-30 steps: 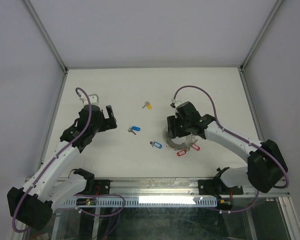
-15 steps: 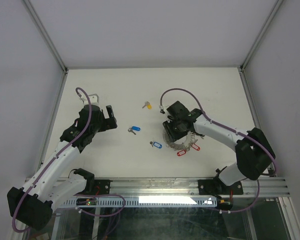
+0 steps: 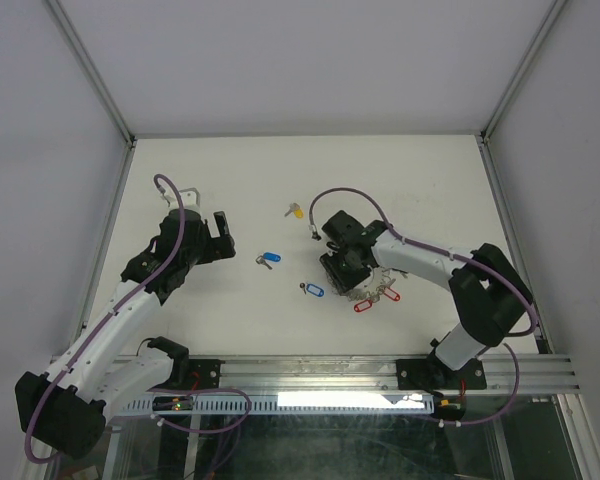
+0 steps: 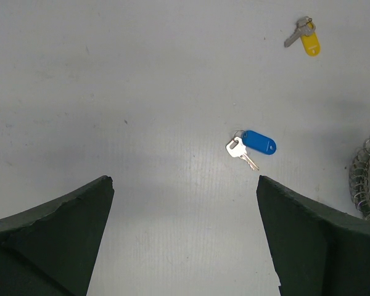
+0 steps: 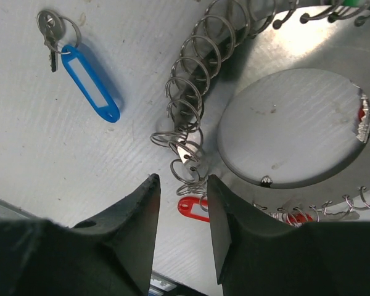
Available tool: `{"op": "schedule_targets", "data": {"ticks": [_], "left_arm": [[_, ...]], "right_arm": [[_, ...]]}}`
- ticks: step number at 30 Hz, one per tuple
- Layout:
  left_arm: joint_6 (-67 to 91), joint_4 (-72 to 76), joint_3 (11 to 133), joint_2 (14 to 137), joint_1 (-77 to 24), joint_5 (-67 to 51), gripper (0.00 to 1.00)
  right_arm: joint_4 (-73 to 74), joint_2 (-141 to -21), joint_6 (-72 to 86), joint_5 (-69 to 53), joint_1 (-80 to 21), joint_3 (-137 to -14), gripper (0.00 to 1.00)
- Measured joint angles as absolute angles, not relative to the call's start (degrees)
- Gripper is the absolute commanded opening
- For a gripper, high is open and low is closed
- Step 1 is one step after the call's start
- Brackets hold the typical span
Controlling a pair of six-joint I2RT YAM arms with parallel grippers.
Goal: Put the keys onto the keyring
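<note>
The keyring [image 3: 373,289], a large silver ring fringed with small split rings [image 5: 191,80] and red tags, lies right of centre, mostly hidden under my right gripper [image 3: 342,275]. In the right wrist view that gripper [image 5: 182,180] hangs over the ring's fringe. Its jaws are narrowed but apart, with a red tag [image 5: 194,208] on the table showing between them. One blue-tagged key [image 3: 313,290] [image 5: 89,83] lies just left of the ring. Another blue-tagged key [image 3: 270,259] [image 4: 253,145] and a yellow-tagged key [image 3: 295,211] [image 4: 305,38] lie farther left. My left gripper [image 3: 205,208] [image 4: 185,180] stands wide open over bare table.
White walls and metal frame posts bound the table [image 3: 430,180]. The arm bases and a cable rail [image 3: 310,400] run along the near edge. A purple cable [image 3: 330,195] loops above the right wrist.
My right gripper has moved down and slightly nearer over the keyring's left side, and its jaws have narrowed. The left arm and the loose keys have stayed put.
</note>
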State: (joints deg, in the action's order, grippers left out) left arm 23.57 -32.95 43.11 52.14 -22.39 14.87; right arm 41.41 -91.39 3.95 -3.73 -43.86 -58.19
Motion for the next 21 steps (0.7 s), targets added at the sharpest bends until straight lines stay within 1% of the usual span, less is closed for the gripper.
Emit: {"op": "schedule_targets", "data": {"ticks": [9,16,18,21], "left_arm": [[23.46,-32.95,43.11,52.51,-22.39,14.83,0.99],[23.42,-32.95,43.11,52.53,-22.39,14.83,0.99],[23.42,-32.95,43.11,52.53,-22.39,14.81,0.99],[23.42,-32.95,43.11,52.53,-22.39,14.81,0.99]], "right_arm": [[41.32,-94.19,3.81,-3.66,-45.58,-58.85,0.36],[41.32,-94.41,3.44,-2.76,-45.8,-58.85,0.32],[41.32,-94.48,3.33,-2.59,-45.87,-58.85,0.29],[41.21,-94.59,3.09,-2.44,-46.06,-58.85,0.19]]}}
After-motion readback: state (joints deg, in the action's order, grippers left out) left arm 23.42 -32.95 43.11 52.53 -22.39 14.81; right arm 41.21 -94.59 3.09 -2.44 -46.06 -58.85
